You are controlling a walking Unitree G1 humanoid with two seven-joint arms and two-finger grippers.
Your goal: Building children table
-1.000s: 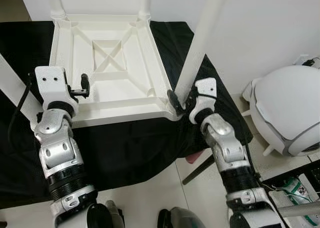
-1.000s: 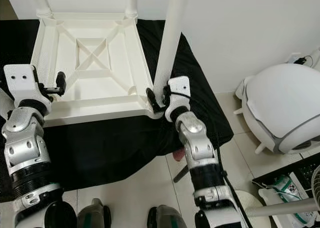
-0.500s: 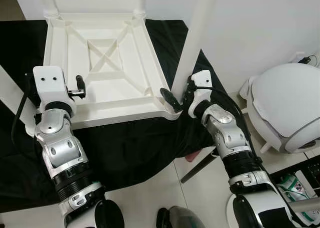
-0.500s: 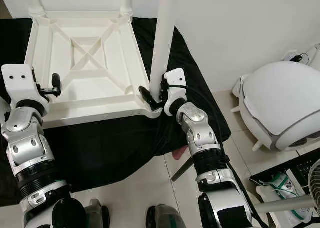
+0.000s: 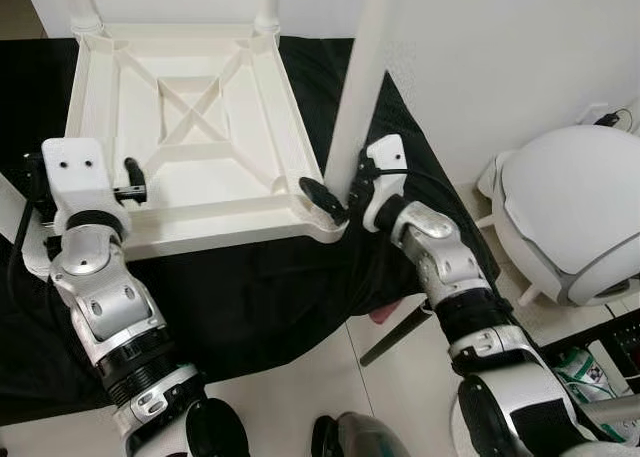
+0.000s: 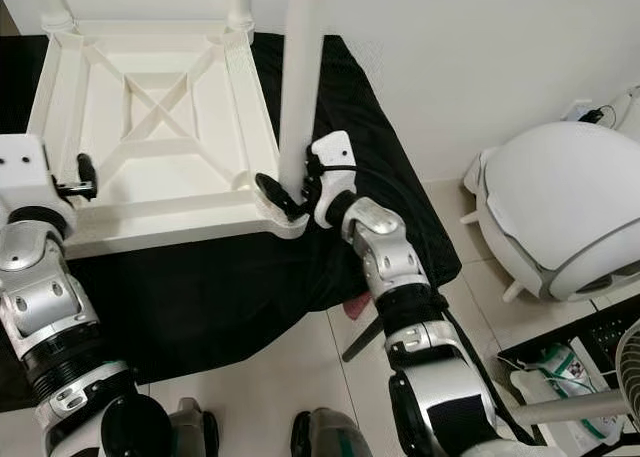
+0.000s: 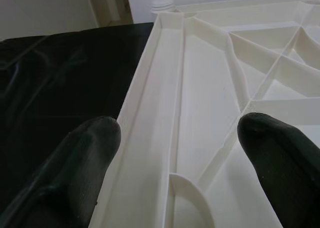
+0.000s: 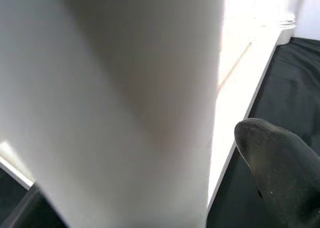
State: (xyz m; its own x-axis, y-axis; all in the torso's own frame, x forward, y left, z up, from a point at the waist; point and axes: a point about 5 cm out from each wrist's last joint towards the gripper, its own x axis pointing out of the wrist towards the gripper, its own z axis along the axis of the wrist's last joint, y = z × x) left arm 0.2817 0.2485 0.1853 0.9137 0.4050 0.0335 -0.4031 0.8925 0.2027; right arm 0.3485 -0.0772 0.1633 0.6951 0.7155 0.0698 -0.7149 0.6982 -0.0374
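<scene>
Black cloth (image 5: pixel 260 297) carries the upturned table top (image 5: pixel 180 127). My right hand (image 5: pixel 340 192) grips the leg (image 5: pixel 360 87) between its fingers; left hand (image 7: pixel 175 153) gapes wide over the rim, empty.

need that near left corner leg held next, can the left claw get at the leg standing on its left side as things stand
Probably yes. The left claw is open and holds nothing, hovering over the upturned tabletop's left rail. The leg stands in the near left corner just outside that arm, partly hidden behind its wrist, so it would have to pull back and turn outward.
</scene>
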